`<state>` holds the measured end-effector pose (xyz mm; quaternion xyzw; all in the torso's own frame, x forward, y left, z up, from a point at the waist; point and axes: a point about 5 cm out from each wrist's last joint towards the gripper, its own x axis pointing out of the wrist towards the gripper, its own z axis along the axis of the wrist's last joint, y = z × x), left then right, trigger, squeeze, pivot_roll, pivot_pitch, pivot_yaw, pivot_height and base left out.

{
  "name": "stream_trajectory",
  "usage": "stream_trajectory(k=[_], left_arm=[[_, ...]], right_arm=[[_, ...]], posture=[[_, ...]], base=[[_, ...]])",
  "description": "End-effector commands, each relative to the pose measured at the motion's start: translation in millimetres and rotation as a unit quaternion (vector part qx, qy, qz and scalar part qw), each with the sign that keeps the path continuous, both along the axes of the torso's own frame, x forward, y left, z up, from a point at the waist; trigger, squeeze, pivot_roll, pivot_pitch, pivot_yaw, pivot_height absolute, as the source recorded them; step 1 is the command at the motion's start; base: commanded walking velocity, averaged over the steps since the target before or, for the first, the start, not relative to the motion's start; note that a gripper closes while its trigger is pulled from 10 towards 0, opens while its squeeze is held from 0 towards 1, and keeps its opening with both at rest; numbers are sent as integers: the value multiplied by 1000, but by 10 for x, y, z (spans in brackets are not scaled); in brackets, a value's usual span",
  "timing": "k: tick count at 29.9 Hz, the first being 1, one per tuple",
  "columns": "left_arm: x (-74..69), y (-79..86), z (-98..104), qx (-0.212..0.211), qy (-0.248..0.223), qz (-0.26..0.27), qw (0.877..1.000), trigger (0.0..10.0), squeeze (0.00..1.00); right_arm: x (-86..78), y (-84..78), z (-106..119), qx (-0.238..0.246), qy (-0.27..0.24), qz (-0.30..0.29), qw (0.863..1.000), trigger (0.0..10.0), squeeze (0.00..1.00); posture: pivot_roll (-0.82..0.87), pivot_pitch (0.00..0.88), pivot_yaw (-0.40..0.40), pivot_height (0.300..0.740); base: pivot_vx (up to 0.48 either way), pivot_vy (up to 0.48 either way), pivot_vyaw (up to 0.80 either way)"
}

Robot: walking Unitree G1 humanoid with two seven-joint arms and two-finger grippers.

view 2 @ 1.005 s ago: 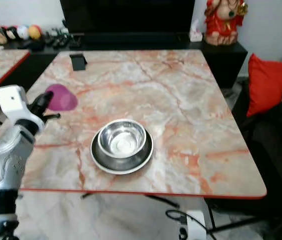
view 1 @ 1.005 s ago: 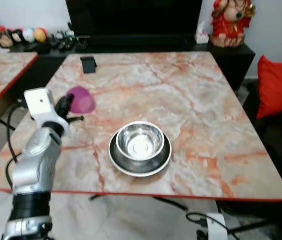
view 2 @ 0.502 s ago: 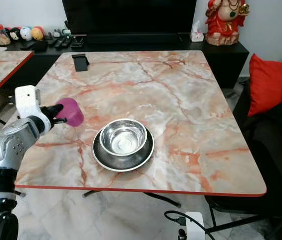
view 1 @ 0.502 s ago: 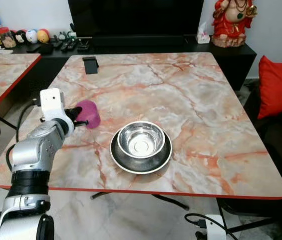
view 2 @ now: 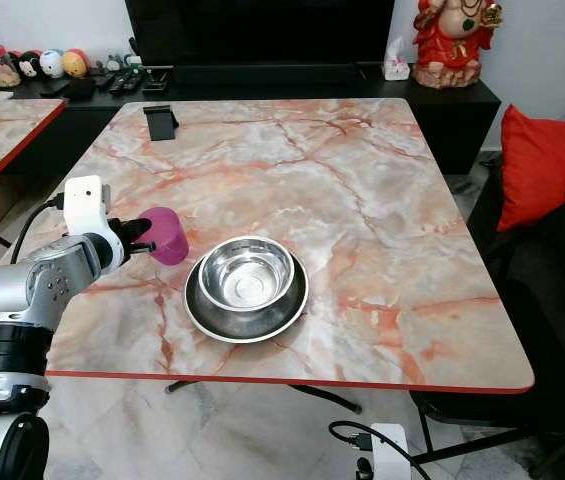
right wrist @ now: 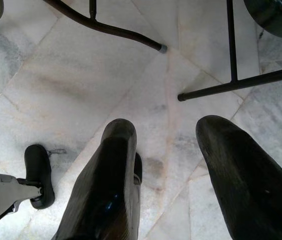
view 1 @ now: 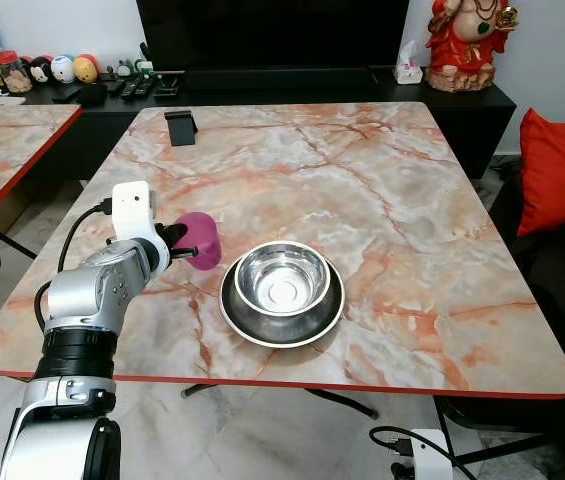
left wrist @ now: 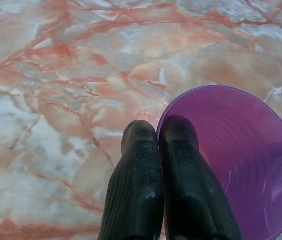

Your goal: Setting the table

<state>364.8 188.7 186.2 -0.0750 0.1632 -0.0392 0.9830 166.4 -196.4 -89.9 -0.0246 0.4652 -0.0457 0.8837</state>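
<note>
The left gripper (left wrist: 158, 142) pinches the rim of the purple plastic cup (view 1: 200, 241), carrying it just beside the steel bowl on its plate (view 1: 282, 295), likely to set it there; the right gripper (right wrist: 173, 150) hangs open.

Marble table (view 1: 382, 190) bears steel bowl (view 1: 282, 282), plate (view 1: 252, 325), black stand (view 1: 179, 128)

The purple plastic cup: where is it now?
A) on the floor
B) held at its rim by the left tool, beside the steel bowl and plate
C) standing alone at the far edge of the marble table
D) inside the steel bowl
B: the left tool pinches the rim of the purple plastic cup, which is just left of the steel bowl on its round steel plate.
</note>
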Motion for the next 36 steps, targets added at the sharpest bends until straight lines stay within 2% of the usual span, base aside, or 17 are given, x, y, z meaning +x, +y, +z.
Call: stream_trajectory(k=[1,9,36], left_arm=[[19,-7,18,11,6,4,1000,10000,0],[20,-2,-12,25,23,10,999,10000,0],[12,-20,-97,23,40,19,999,10000,0]], right_arm=[[-56,8,-26,3,10,-3,1000,10000,0],[-53,10,-25,5,9,-5,1000,10000,0],[-13,45,-14,6,5,-4,1000,10000,0]], posture=[[-66,0,48,740],[-64,0,52,740],[-64,0,51,740]], base=[[0,0,0],[0,0,0],[0,0,0]])
